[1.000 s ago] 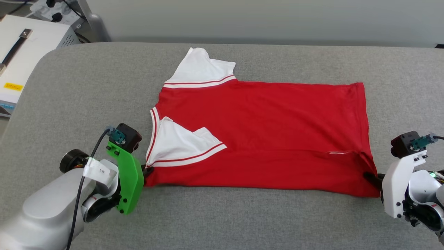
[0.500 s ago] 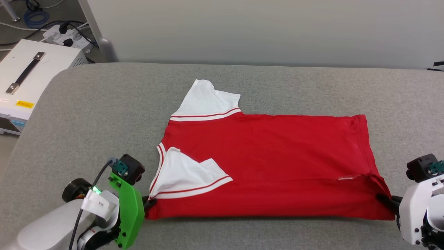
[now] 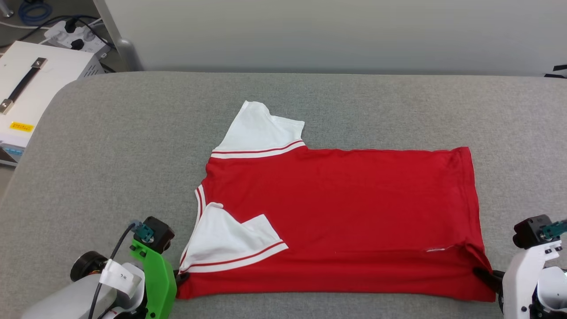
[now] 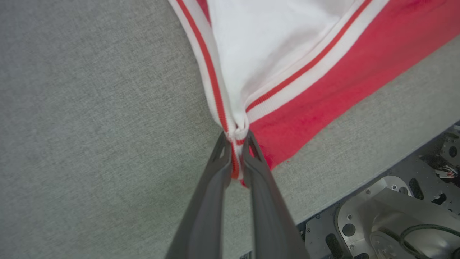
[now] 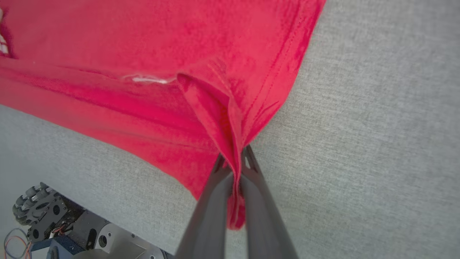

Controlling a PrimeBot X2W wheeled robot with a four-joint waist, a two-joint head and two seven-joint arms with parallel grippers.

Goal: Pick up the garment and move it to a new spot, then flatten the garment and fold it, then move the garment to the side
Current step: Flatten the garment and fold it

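Head view: the garment [image 3: 336, 212] is laid flat on the grey desk [image 3: 110, 146], long axis left to right, spanning both arms. The left gripper [image 3: 180, 278] is pinched on the striped near corner and the right gripper [image 3: 483, 274] on the near hem corner. A fold away from the robot is judged next. A white case [image 3: 26, 88] stands beyond the desk's far-left corner, and a pale wall [image 3: 332, 35] lies behind.

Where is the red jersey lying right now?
In the head view the garment lies spread on the grey table, close to its front edge, its two near corners pinched by the left gripper and the right gripper.
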